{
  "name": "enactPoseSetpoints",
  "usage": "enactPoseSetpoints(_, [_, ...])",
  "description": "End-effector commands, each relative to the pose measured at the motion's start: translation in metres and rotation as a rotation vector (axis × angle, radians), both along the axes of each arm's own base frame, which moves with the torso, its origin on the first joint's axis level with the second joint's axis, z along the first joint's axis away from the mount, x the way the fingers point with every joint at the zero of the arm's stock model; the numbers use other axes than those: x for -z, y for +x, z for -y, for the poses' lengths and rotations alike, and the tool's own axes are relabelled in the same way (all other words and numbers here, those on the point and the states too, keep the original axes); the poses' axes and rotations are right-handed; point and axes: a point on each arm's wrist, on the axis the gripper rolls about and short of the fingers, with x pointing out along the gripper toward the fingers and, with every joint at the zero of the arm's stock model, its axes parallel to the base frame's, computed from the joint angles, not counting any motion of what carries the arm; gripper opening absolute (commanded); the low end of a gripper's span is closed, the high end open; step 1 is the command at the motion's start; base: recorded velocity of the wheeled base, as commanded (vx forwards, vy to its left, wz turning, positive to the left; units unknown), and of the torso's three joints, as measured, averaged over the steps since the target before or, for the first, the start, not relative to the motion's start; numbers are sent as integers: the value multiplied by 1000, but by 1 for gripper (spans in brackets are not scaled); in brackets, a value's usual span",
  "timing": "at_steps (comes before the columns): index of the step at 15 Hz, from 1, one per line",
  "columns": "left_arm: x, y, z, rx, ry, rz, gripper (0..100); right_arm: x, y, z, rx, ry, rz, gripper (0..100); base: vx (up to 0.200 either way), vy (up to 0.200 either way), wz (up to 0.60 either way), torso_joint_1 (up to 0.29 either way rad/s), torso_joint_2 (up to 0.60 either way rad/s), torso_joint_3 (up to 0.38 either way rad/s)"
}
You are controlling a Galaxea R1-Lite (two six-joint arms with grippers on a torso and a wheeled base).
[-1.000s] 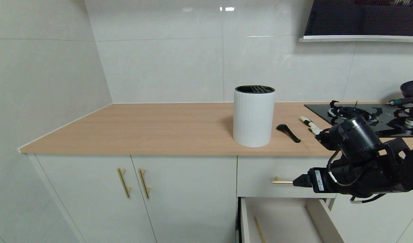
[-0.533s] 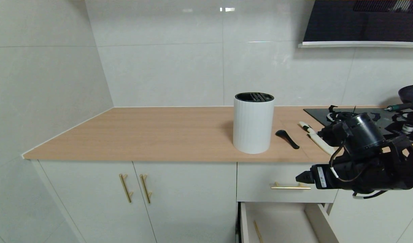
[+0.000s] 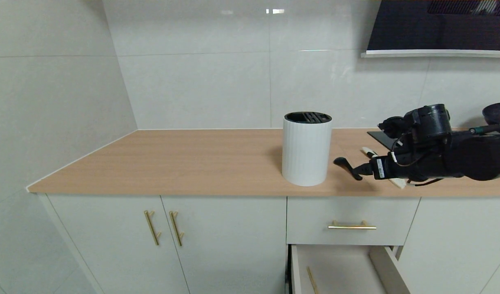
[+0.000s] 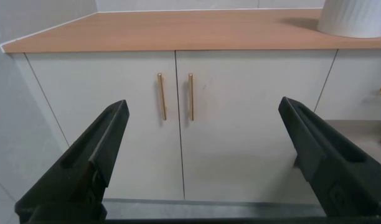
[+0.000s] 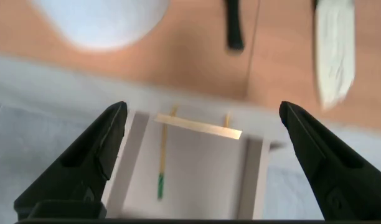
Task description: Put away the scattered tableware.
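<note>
Tableware lies on the worktop (image 3: 184, 159) in the head view: a black spoon (image 3: 344, 163) just beside an upright white slotted holder (image 3: 306, 149), and past it a white knife (image 3: 370, 154), partly hidden by the right arm. The right gripper (image 3: 361, 168) hangs over the spoon's handle end. Below the worktop a drawer (image 3: 335, 265) is open.

In the left wrist view, the left gripper (image 4: 203, 155) faces the cupboard doors (image 4: 253, 124), jaws released and empty, well apart from the tableware.

In the right wrist view, the jaws are spread wide with nothing between them. A chopstick (image 5: 161, 168) lies in the drawer.

Hazard: the spoon's thin, low handle may skate away as the jaws close. An off-centre descent could nudge the knife or strike the holder.
</note>
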Motion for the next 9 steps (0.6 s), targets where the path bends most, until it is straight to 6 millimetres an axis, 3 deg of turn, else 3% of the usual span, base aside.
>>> enactPoseSetpoints(1, [0, 0, 0, 0, 0, 1, 100, 26, 36, 4, 5, -10, -34, 100, 0, 0, 0, 0, 0, 0])
enactPoseSetpoints(9, [0, 0, 0, -2, -1, 1, 100, 69, 61, -2, -20, 32, 50, 100, 0, 0, 0, 0, 0, 0])
